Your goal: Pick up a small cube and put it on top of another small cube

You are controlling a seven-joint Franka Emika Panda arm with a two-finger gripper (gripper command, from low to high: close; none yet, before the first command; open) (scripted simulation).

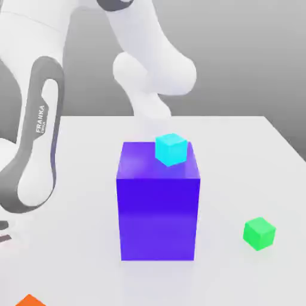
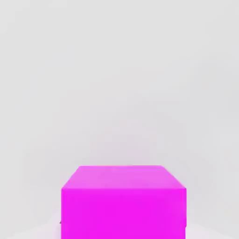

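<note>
The gripper (image 2: 123, 231) was closed in a pinch on the magenta cube (image 2: 123, 213), its pale fingers (image 2: 198, 233) pressed to two opposite sides of it; whether the cube touched the table (image 1: 230, 161) or hung just above it, I could not tell. In the exterior view the white arm (image 1: 170, 66) reached down at the far left, its hand partly cut off by the edge; the green cube (image 1: 259, 233) sat on the table at the exterior view's right, well apart from the hand, with nothing on top of it; the big blue-violet block (image 1: 158, 218) stood upright between them, and the cyan cube (image 1: 171, 149) rested on its top, toward the exterior view's right; the orange cube (image 1: 30, 300) lay nearest, at the exterior view's left, mostly cut off by the near edge, so only a corner of it was seen.
</note>
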